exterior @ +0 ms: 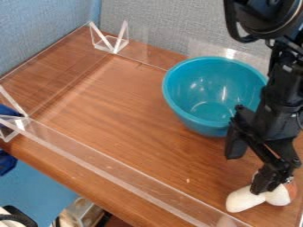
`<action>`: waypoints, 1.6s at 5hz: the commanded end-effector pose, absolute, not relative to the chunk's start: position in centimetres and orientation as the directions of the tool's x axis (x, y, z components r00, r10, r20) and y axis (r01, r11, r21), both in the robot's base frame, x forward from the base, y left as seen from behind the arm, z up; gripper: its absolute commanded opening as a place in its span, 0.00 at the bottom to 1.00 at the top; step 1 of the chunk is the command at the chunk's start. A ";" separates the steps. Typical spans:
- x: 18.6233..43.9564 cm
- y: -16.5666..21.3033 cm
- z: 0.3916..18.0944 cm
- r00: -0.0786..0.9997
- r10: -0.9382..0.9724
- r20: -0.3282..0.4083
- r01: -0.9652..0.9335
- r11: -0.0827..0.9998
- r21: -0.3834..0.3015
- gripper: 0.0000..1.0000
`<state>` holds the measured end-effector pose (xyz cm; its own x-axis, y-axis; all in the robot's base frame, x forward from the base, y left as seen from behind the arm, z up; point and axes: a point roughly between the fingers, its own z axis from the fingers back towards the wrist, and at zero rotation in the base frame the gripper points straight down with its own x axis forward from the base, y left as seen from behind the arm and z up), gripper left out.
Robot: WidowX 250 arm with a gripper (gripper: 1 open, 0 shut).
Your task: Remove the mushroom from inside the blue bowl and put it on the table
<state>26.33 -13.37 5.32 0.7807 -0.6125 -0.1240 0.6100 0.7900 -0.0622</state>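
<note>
A single camera looks down at a slant from above the bench's (106,97) near edge, facing the far blue wall (48,27). It sits fairly close: the bench fills most of the view, its far left corner visible, its right part cut off. The arm (279,106) stands at the right edge, cropped at top.
</note>
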 end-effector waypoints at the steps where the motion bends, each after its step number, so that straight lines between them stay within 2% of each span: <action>1: 27.4 -13.0 5.8 0.800 -0.592 -0.091 0.590 0.806 -0.054 1.00; 2: 27.5 -12.9 5.5 0.803 -0.588 -0.096 0.585 0.809 -0.055 1.00; 4: 27.3 -12.6 7.7 0.810 -0.583 -0.063 0.583 0.812 -0.016 1.00; 6: 27.2 -11.8 11.4 0.822 -0.570 -0.002 0.569 0.820 0.053 1.00; 7: 27.1 -10.9 12.1 0.833 -0.552 0.040 0.549 0.833 0.071 1.00; 8: 27.4 -10.3 11.6 0.835 -0.547 0.057 0.544 0.837 0.063 1.00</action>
<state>27.15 -10.36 9.99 0.8323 -0.5543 0.0011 0.5535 0.8312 0.0529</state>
